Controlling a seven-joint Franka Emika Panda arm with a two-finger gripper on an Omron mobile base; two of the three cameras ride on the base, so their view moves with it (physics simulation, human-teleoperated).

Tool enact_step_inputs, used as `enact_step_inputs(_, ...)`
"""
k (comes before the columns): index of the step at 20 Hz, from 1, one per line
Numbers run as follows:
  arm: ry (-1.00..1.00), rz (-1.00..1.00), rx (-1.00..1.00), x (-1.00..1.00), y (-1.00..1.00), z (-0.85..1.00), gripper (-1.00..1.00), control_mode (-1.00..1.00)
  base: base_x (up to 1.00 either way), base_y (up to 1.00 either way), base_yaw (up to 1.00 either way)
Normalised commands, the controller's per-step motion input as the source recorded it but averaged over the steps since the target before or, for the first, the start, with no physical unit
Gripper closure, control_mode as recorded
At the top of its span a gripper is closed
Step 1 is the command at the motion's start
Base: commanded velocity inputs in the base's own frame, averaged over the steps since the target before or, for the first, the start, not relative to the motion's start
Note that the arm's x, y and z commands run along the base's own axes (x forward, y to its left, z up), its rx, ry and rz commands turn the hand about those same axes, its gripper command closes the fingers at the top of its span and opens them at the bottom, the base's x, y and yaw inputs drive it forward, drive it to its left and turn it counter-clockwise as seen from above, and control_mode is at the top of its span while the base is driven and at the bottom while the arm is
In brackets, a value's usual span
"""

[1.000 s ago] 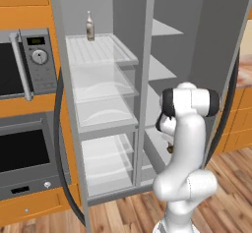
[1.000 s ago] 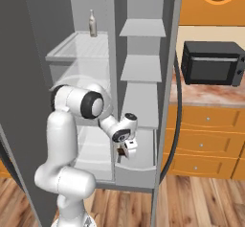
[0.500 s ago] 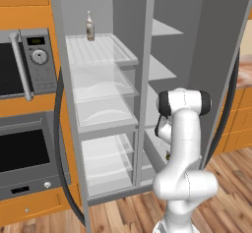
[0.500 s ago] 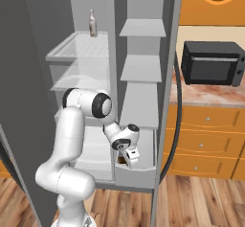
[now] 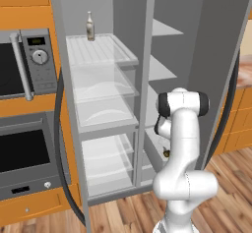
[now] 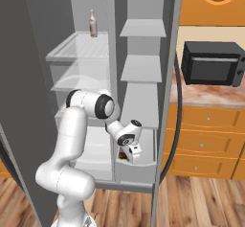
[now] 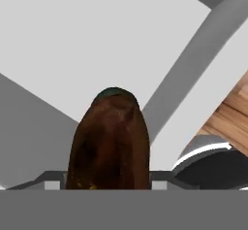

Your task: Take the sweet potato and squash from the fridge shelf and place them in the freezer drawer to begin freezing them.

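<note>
The pincer (image 6: 127, 157) grips the squash low over the freezer drawer (image 6: 148, 149); a bottle (image 5: 90, 26) stands at the fridge shelf's (image 5: 101, 50) back edge.

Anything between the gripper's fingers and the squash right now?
Nothing: in the hand view the squash sits right between the fingers, which are shut on it. Its dark green tip peeks out, over the freezer drawer.
</note>
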Motion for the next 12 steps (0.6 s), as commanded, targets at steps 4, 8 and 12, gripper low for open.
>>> enact_step_inputs(4, 0.02, 0.04, 0.01, -0.32, 0.0, -0.46, -1.0, -1.0, 0.0, 0.0, 0.0)
enact_step_inputs(8, 0.0, 0.03, 0.01, -0.48, 0.0, -0.18, -1.0, -1.0, 0.0, 0.0, 0.0)
enact_step_inputs(12, -0.14, 0.0, 0.0, -0.64, 0.0, 0.11, -1.0, -1.0, 0.0, 0.0, 0.0)
